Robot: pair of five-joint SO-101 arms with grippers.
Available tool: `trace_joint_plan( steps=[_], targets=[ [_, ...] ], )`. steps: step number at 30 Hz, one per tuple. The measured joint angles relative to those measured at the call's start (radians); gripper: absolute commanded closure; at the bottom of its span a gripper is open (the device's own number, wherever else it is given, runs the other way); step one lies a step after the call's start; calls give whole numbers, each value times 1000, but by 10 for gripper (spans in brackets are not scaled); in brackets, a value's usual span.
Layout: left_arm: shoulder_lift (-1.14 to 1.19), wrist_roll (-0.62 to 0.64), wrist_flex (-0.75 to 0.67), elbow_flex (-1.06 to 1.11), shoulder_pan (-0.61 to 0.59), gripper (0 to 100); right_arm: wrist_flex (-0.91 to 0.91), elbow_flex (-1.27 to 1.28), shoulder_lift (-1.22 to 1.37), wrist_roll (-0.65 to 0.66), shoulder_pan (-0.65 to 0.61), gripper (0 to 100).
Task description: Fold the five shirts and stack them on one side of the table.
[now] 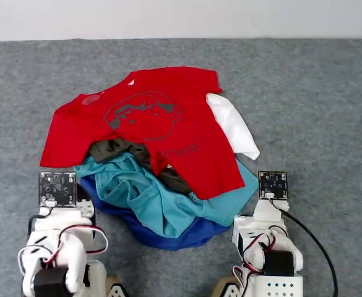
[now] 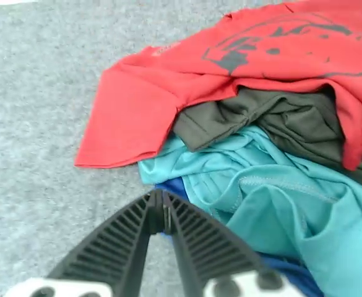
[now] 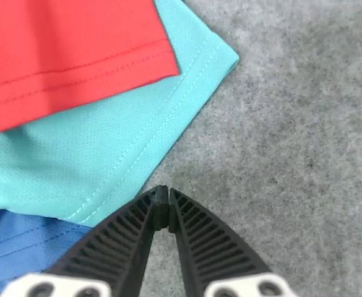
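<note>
A: Nothing folded yet; red shirt (image 1: 150, 124) tops the heap; left gripper (image 2: 161, 210) and right gripper (image 3: 164, 204) sit just short of it, both pressed together, empty.

B: So, first pick; peel the red shirt off and spread it flat; the teal shirt (image 1: 150, 192), olive shirt (image 1: 109, 148), blue shirt (image 1: 168, 235) and white shirt (image 1: 233, 127) tangled beneath it may drag along.

The left gripper (image 2: 162, 201) has its two black fingers pressed together, its tips near the edge of the pile on the grey table (image 2: 38, 93); the red shirt (image 2: 168, 93) lies on top; a dark olive shirt (image 2: 261, 117) comes out under it; then the teal shirt (image 2: 280, 198); a blue shirt (image 2: 295, 272) is lowest.
</note>
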Motion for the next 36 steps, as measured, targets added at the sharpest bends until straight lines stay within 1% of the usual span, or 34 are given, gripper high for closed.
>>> trace_joint_plan(
  steps=[7,12,15,18,24,26,30,33,35,36],
  targets=[
    [0,-23,3,-44,-28,992,0,0,0,0,0,990],
    [32,-55,14,-141,-28,992,0,0,0,0,0,990],
    [158,-58,75,-247,-28,992,0,0,0,-2,0,990],
    [339,-57,141,-387,-28,992,0,0,0,-2,0,990],
    [736,38,322,-695,-28,992,0,0,0,-2,0,990],
    [842,51,347,-778,-28,992,0,0,0,-2,0,990],
    [936,57,348,-905,-28,991,-3,0,0,6,0,990],
    [988,23,350,-944,-28,991,-44,-14,0,103,5,990],
    [1020,-51,350,-950,-28,976,-101,-41,0,186,31,990],
    [1036,-94,350,-950,-28,962,-133,-58,0,207,52,990]
  ],
)
